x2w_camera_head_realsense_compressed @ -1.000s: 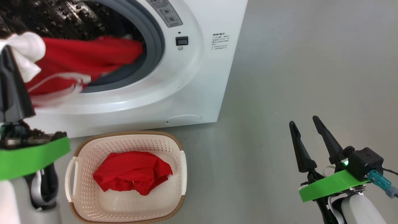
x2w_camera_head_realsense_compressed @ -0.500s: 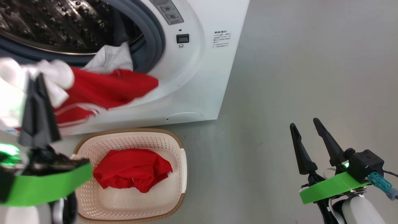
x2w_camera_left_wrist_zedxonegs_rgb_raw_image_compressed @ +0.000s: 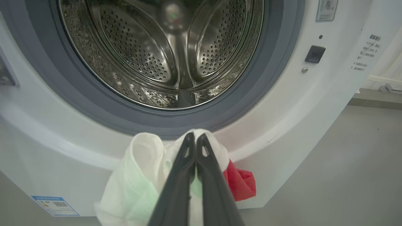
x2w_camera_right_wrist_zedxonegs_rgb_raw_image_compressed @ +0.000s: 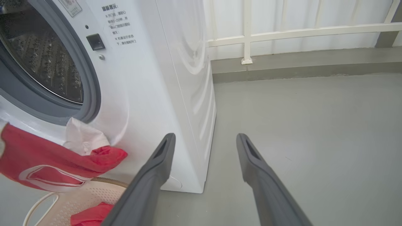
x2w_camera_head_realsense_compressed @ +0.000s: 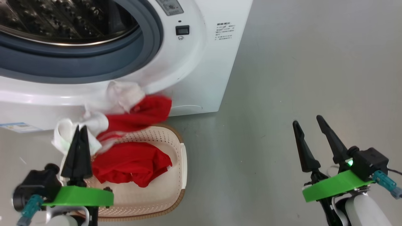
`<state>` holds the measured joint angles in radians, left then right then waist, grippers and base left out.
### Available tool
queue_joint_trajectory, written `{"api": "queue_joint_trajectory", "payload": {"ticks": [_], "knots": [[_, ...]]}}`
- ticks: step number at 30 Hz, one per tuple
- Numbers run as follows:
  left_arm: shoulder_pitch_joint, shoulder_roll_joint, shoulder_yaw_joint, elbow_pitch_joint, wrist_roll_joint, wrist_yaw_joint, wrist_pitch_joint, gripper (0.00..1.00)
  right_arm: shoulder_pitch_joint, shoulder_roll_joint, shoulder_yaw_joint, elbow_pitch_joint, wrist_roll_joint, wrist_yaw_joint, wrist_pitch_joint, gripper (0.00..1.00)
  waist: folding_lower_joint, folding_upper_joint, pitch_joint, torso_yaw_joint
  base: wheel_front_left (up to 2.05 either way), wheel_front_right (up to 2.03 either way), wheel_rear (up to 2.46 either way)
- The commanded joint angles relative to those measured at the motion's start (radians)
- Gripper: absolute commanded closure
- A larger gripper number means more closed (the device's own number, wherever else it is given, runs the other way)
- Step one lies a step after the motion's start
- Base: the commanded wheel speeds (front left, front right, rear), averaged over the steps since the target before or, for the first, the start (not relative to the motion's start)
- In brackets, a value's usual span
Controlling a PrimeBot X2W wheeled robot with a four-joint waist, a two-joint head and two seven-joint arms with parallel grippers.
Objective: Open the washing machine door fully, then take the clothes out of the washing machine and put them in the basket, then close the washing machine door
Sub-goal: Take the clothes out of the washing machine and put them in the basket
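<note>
Pose, left: left gripper (x2w_camera_head_realsense_compressed: 80,128) low at the left, over the near-left corner of the basket (x2w_camera_head_realsense_compressed: 158,196), pointing up toward the washing machine (x2w_camera_head_realsense_compressed: 201,62); fingers pressed together, clamped on the held clothes (x2w_camera_head_realsense_compressed: 138,113).
Pose, right: right gripper (x2w_camera_head_realsense_compressed: 307,120) low at the right over bare grey floor (x2w_camera_head_realsense_compressed: 282,78), well apart from basket and machine; fingers spread wide, nothing between them.
Held clothes: white cloth bunched around the left fingertips, red fabric with white trim trailing to the right; hanging before the machine's lower front, above the basket's far rim; blurred.
Basket: on the floor just before the machine; one crumpled red garment (x2w_camera_head_realsense_compressed: 132,163) lying inside.
Drum (x2w_camera_left_wrist_zedxonegs_rgb_raw_image_compressed: 163,53): bare perforated steel within the grey rubber ring (x2w_camera_left_wrist_zedxonegs_rgb_raw_image_compressed: 220,116).
</note>
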<state>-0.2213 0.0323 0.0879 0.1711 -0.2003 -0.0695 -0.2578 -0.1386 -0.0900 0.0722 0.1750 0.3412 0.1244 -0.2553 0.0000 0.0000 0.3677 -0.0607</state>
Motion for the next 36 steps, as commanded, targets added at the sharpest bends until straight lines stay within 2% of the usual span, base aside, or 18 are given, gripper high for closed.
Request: {"api": "queue_joint_trajectory", "payload": {"ticks": [1, 15, 26, 36], "knots": [[0.010, 0.018, 0.032, 0.002, 0.010, 0.004, -0.004, 1.00, -0.025, -0.007, 0.018, -0.027, -0.011, 0.006, -0.006, 0.00, 0.0000, 0.0000, 0.007, -0.002, 0.00, 0.00, 0.00], [-0.029, 0.018, 0.021, 0.281, 0.068, -0.019, -0.004, 1.00, -0.045, -0.006, 0.014, -0.033, -0.013, 0.006, -0.006, 0.00, 0.0000, 0.0000, 0.050, -0.008, 0.00, 0.00, 0.00], [-0.144, 0.018, -0.015, 0.504, 0.096, -0.045, -0.004, 1.00, -0.076, 0.000, 0.024, -0.040, -0.016, 0.006, -0.006, 0.00, 0.0000, 0.0000, 0.124, -0.019, 0.00, 0.00, 0.00], [-0.272, 0.047, -0.041, 0.673, 0.107, -0.059, -0.004, 1.00, -0.114, 0.013, 0.038, -0.044, -0.016, 0.006, -0.006, 0.00, 0.0000, 0.0000, 0.209, -0.050, 0.00, 0.00, 0.00]]}}
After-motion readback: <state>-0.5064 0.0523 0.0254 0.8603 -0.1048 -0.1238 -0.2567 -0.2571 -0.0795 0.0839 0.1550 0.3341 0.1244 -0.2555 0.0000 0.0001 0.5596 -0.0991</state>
